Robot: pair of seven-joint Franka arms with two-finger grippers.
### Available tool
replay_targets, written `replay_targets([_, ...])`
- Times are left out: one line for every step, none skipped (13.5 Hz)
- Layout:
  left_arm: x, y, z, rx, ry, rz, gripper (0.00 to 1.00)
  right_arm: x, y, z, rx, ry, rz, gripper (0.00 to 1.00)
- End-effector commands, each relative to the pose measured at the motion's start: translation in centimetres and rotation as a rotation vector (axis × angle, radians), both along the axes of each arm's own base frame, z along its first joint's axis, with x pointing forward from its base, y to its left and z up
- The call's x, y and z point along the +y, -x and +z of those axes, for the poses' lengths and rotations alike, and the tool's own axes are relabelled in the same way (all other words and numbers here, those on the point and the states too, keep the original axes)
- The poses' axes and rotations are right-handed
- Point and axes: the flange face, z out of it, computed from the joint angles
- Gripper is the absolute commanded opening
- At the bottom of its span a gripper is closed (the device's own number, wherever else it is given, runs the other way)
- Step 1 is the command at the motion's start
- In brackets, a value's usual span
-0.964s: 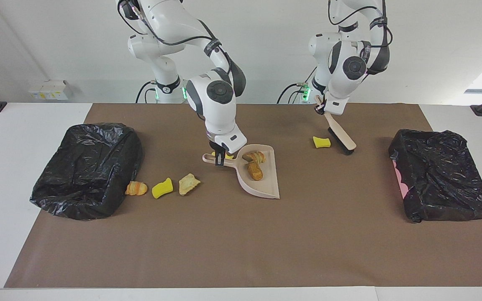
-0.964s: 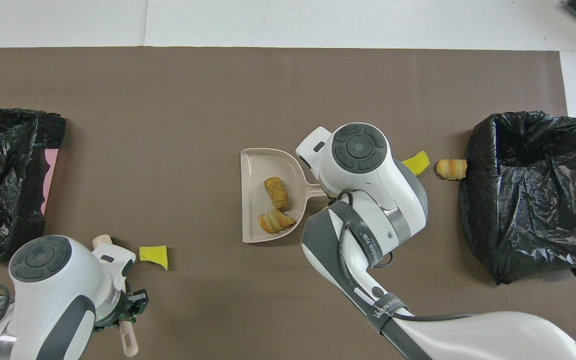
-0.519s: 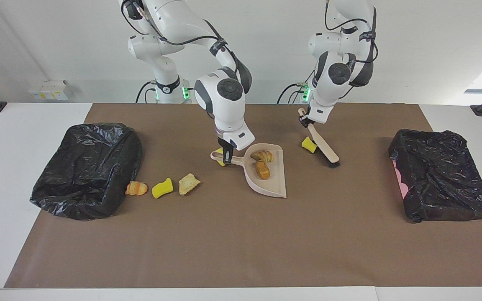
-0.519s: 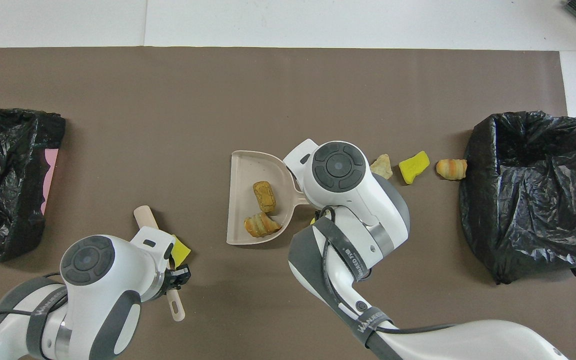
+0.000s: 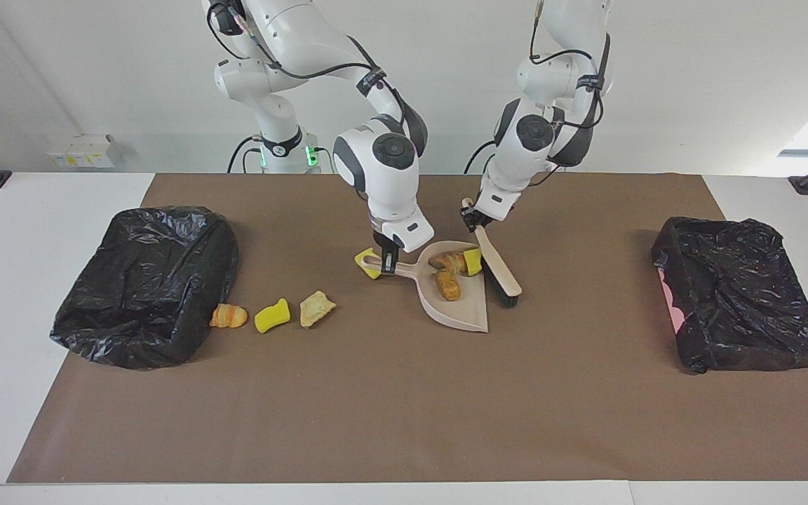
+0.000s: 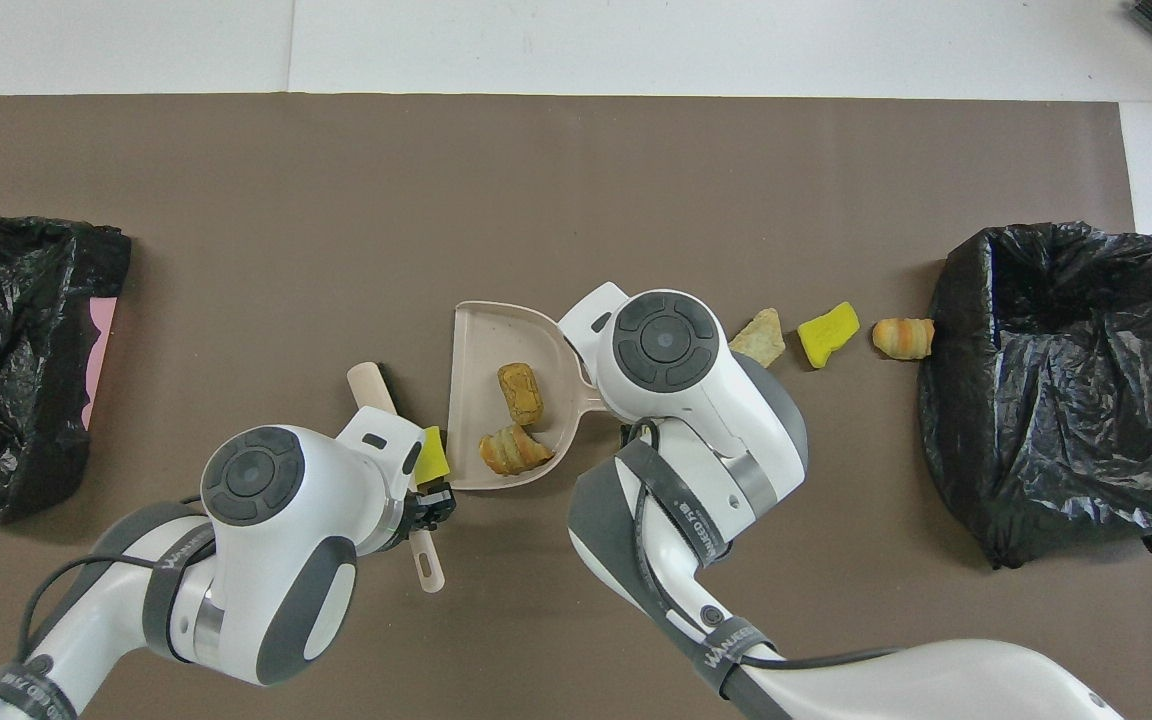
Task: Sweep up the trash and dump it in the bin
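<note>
**Sponge chunk at pan lip**

Right gripper [image 5: 387, 264] clamped on dustpan [image 5: 461, 308] handle, bracing it. Left gripper [image 5: 472, 219] clamped on brush [image 5: 499, 270], driving yellow sponge [image 5: 473, 261] in at the pan's 8 o'clock; probably touching. Two pastries [image 5: 448, 285] inside; three pieces [image 5: 274, 314] by bin [image 5: 144, 280].

Brush [image 5: 496, 268], in left tool [image 5: 473, 220]: swept toward the right arm's end; yellow sponge chunk [image 5: 473, 261] pushed to dustpan [image 5: 461, 308] mouth. Dustpan shifted toward the brush.

Bright, even light; soft shadows under both arms; daylight glare at three o'clock in the facing view; sharp focus.
</note>
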Motion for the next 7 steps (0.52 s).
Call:
replay_targets([-2.4,-2.0,1.4,-0.005,0.054,-0.014,0.0,0.2,0.1,-0.4,-0.012,-0.008,-0.023,0.0])
replay_targets([-2.5,-2.3,1.7,0.004,0.055,-0.015,0.0,0.2,0.0,-0.4,-0.011,-0.009,-0.024,0.0])
replay_targets([-2.2,-2.6,1.9,0.007,0.049,-0.015,0.0,0.2,-0.2,-0.2,-0.014,-0.011,-0.028,0.0])
replay_targets([-1.8,-2.9,2.3,-0.002,0.047,-0.007,0.0,0.2,-0.2,-0.1,-0.015,-0.012,-0.029,0.0])
replay_targets([-1.6,-3.1,3.0,-0.014,0.047,-0.006,0.0,0.2,-0.3,-0.1,-0.016,-0.013,-0.035,0.0])
replay_targets([-0.7,-3.6,3.0,-0.012,0.033,0.001,0.0,-0.3,-0.5,0.1,-0.017,-0.012,-0.043,0.0])
replay_targets([-0.2,-3.8,3.4,-0.021,-0.025,-0.048,0.0,-0.6,-0.7,0.5,-0.018,-0.01,-0.048,0.0])
